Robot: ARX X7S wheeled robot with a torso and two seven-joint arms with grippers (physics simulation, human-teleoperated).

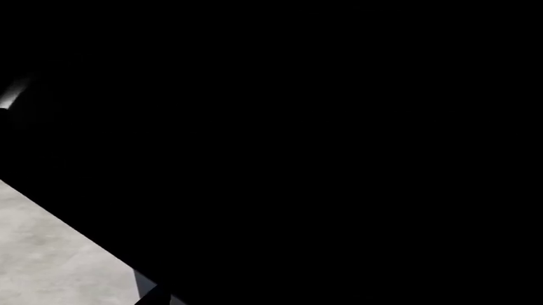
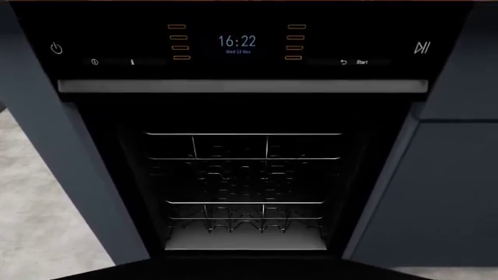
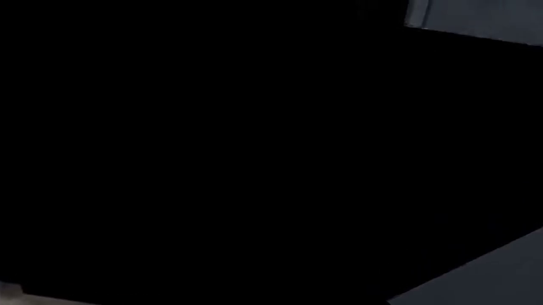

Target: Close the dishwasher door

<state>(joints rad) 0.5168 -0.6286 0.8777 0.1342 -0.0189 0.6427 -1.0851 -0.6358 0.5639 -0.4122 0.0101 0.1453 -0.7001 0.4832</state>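
Okay, dishwasher door [image 2: 233, 274] is dropped open, only its dark edge showing below the racks [image 2: 245, 175]. I reckon it's heavy, rigid, glossy-slick; I'd lift under the free edge. Neither gripper visible, can't tell jaws.

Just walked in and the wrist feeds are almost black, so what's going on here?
The robot faces an open dishwasher: its wire racks are exposed below the control panel, whose display reads 16:22. The dishwasher door is down, only its dark edge showing at the bottom of the head view, so it isn't closed yet. No arm or pincer appears in any view; both wrist cameras show mostly a black surface, with slivers of grey floor and navy cabinet.
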